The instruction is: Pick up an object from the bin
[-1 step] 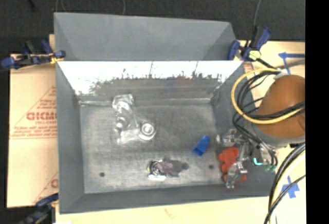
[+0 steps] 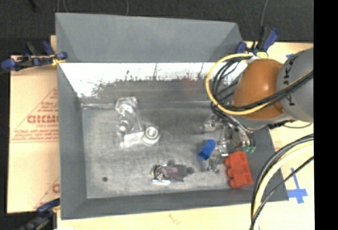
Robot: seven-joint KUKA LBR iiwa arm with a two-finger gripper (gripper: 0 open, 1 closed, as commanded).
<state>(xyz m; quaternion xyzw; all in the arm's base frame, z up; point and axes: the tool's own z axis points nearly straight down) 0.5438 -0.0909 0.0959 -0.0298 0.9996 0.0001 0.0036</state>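
Observation:
My gripper (image 2: 215, 156) is low over the bin's right side, under the orange wrist cover. A small blue block (image 2: 206, 150) sits right at its fingertips, on the left of them; whether the fingers are round it I cannot tell. A red toy brick (image 2: 238, 169) lies just right of the gripper, against the bin's right wall.
A clear plastic piece with a round cap (image 2: 133, 124) lies at the left middle of the bin floor. A small dark crumpled thing with a purple patch (image 2: 170, 172) lies near the front wall. The arm and its cables hang over the right rim.

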